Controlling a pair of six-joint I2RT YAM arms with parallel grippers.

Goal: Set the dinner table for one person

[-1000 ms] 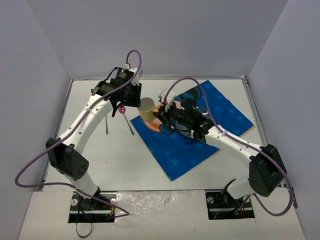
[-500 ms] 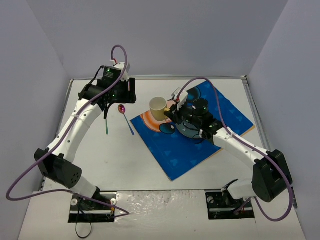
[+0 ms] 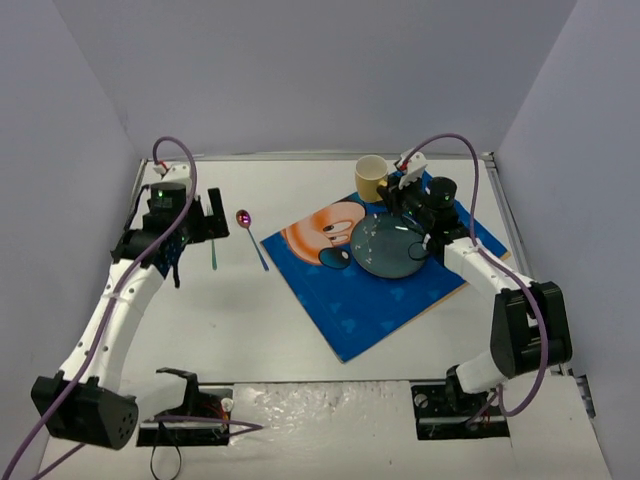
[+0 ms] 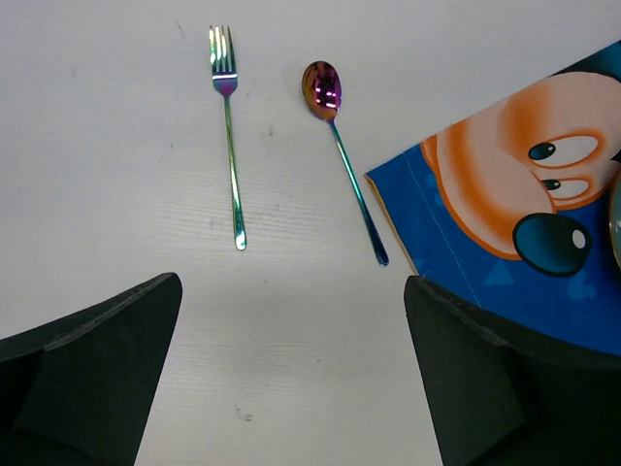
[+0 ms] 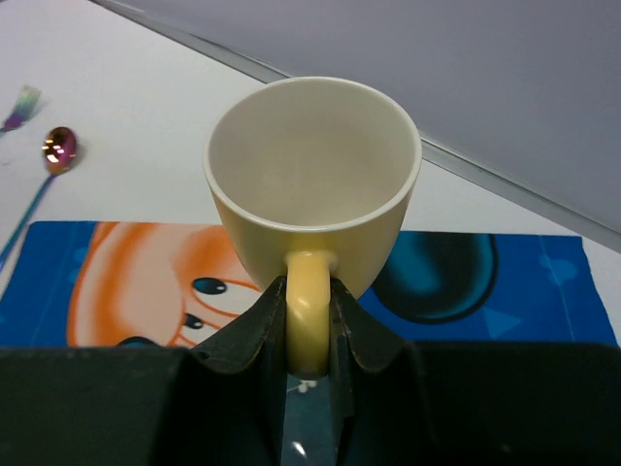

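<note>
Right gripper [image 5: 309, 313] clamped on the handle of a yellow mug [image 5: 312, 165] at the far edge of the blue cartoon placemat [image 3: 380, 300], which lies on the white dinner table [image 3: 250, 320] and bears a grey plate [image 3: 390, 250]; left gripper [image 4: 291, 282] spread wide and empty above an iridescent fork [image 4: 230, 146] and spoon [image 4: 340, 146].

Mug [image 5: 312, 175] base behind the right end effector [image 5: 309, 313]; fork [image 5: 21, 105] mostly beyond the left edge.

Robot lab test cell: plain grey walls [image 3: 320, 80] box white table [image 3: 250, 320]; left arm [image 3: 115, 300], right arm [image 3: 480, 270], cabled, bolted at 6 o'clock edge.
</note>
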